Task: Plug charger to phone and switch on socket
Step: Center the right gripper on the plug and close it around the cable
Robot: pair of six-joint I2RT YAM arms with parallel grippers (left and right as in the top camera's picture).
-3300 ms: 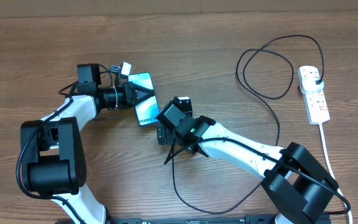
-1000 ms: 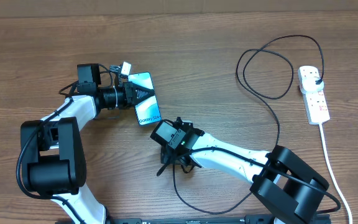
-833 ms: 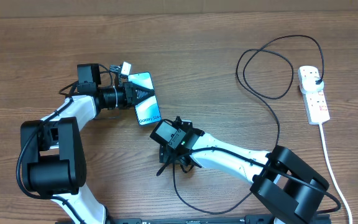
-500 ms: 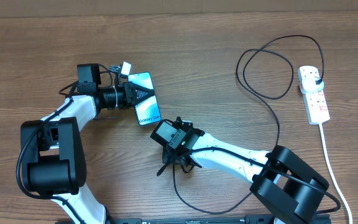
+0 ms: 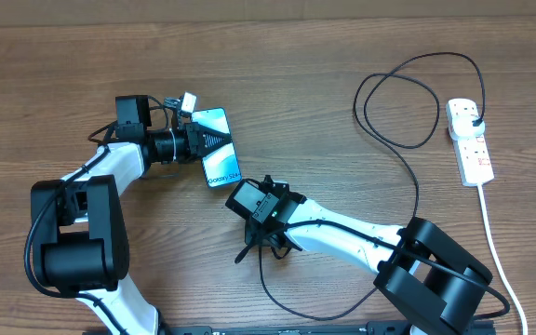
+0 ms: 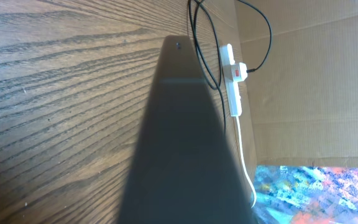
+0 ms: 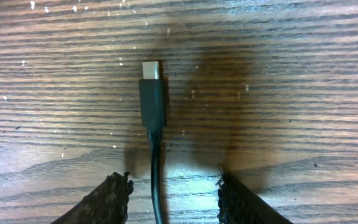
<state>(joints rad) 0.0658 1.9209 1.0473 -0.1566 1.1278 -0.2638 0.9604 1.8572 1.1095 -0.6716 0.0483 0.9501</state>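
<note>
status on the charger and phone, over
Left tool shut, holding phone. Right tool open, straddling charger cable; connector loose on table. Nothing else in the way.

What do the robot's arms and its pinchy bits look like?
The left arm and right arm are white tubes joined by chunky black blocks. The left end effector is a black pointed wedge; the right end effector has two dark fingers with netted texture.
</note>
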